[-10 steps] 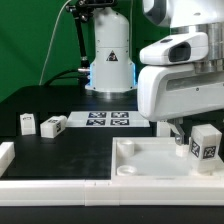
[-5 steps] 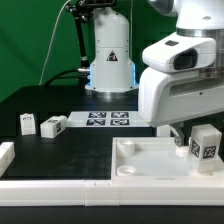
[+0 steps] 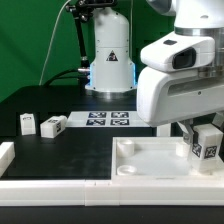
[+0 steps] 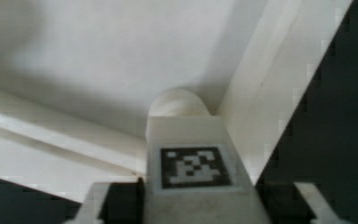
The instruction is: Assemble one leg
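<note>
Carrying leg [image 3: 208, 144] toward exterior view's right

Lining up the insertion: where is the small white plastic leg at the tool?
On the exterior view's far right, the small white tagged plastic leg stands between the fingers of the tool, at the large white square plate's right end.

The small white stubby plastic leg [image 4: 194, 135] has a smooth, matt moulded surface. Its printed black-and-white tag [image 4: 194, 166] is flat and non-reflective. The large white square plastic plate [image 3: 150, 165] has a smooth satin finish. The black table top [image 3: 75, 150] is matt. The white plastic arm housing [image 3: 172, 95] is glossy.
</note>
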Controlling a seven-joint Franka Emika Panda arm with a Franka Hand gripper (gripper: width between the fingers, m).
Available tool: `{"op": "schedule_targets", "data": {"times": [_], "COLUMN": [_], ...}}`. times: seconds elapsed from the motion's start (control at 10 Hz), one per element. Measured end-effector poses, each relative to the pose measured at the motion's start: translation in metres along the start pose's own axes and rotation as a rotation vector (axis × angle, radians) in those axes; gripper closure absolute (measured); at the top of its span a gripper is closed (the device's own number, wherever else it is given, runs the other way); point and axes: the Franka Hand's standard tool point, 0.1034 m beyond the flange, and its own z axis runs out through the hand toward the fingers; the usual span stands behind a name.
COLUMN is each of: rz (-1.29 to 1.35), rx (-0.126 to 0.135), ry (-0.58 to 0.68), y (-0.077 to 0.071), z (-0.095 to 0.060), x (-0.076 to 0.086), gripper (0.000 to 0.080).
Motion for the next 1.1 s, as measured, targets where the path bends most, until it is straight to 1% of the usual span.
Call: {"op": "schedule_targets", "data": {"times": [0.3, 0.5, 0.6, 0.7, 0.8, 0.9, 1.0, 1.1], "rz": [0.051, 0.338, 0.424, 0.549, 0.678, 0.858, 0.927, 1.071], "rx": [0.0, -0.005, -0.004, 0.003, 0.019, 0.042, 0.047, 0.051], "ry": [0.0, 0.047, 0.065, 0.08, 0.095, 0.109, 0.113, 0.112], "y": [0.0002, -0.0011, -0.0015, -0.0015, -0.0011, -0.0004, -0.0008, -0.0016], "z": [0.0001, 0.0012, 0.0014, 0.0016, 0.0018, 0.0017, 0.0017, 0.0021], "x": [-0.0001, -0.0024, -0.0031, -0.0031, -0.0036, -0.0034, -0.0031, -0.003], "gripper": [0.0506, 0.0506, 0.0506, 0.0506, 0.0506, 0.0506, 0.0506, 0.0506]}}
